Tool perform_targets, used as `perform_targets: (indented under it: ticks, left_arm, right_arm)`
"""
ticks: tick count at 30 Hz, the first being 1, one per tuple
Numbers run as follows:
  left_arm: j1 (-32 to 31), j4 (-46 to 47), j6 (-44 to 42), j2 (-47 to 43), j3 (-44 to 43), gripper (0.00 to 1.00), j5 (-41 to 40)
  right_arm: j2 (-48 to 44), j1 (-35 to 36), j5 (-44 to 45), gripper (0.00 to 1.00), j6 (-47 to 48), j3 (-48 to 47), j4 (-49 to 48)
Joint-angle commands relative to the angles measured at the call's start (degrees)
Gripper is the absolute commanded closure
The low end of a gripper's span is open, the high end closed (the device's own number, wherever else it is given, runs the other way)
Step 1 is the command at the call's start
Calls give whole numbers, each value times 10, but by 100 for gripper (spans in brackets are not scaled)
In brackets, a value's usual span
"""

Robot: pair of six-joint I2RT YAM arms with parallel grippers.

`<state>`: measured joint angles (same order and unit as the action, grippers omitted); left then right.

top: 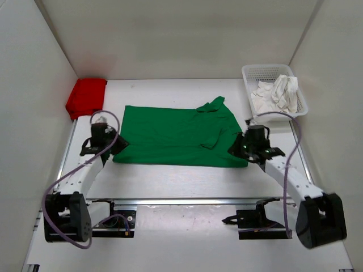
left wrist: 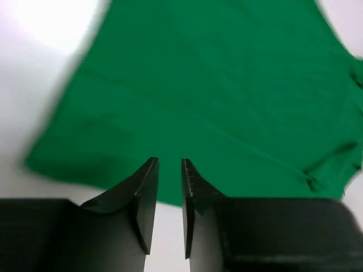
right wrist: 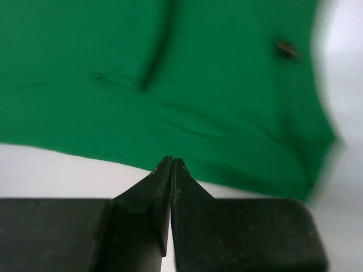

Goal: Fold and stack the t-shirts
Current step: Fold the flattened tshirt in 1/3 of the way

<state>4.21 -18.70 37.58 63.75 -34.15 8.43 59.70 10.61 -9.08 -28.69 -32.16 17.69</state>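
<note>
While the green t-shirt (top: 176,135) lies spread at table centre, the left gripper (left wrist: 169,164), at its 8 o'clock corner, stands slightly parted, empty; the right gripper (right wrist: 172,161), at 4 o'clock, is clenched on nothing. Red t-shirt (top: 86,97): 10 o'clock; white t-shirt (top: 278,93), in basket (top: 252,71): 2 o'clock.

One overhead cam, two wrist cams
Top one looks down from high on the near side over the table (top: 187,184); wrist cams peer close past the left gripper (left wrist: 169,160) and right gripper (right wrist: 172,160) at the green t-shirt (top: 170,136).
</note>
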Motion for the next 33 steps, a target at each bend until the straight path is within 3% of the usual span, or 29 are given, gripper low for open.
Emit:
perform_targets:
  ticks: [1, 2, 4, 8, 12, 30, 33]
  left_arm:
    - [-123, 79, -6, 23, -43, 68, -30]
    - [-173, 86, -12, 33, -60, 69, -44]
    - [-249, 102, -27, 64, -84, 67, -80]
    - [-254, 145, -21, 106, -82, 64, -22]
    - [-219, 197, 21, 115, -33, 64, 17]
    - [-218, 226, 42, 103, 20, 64, 40]
    - [-216, 228, 46, 98, 20, 64, 41]
  right_arm:
    - [87, 55, -10, 100, 16, -51, -100]
    - [114, 63, -17, 100, 12, -61, -114]
    - [140, 71, -22, 76, 4, -66, -173]
    - [200, 58, -52, 58, -9, -77, -232]
    - [251, 42, -105, 60, -29, -84, -260]
    - [339, 42, -126, 69, -49, -99, -293]
    - [350, 44, -134, 74, -47, -110, -292]
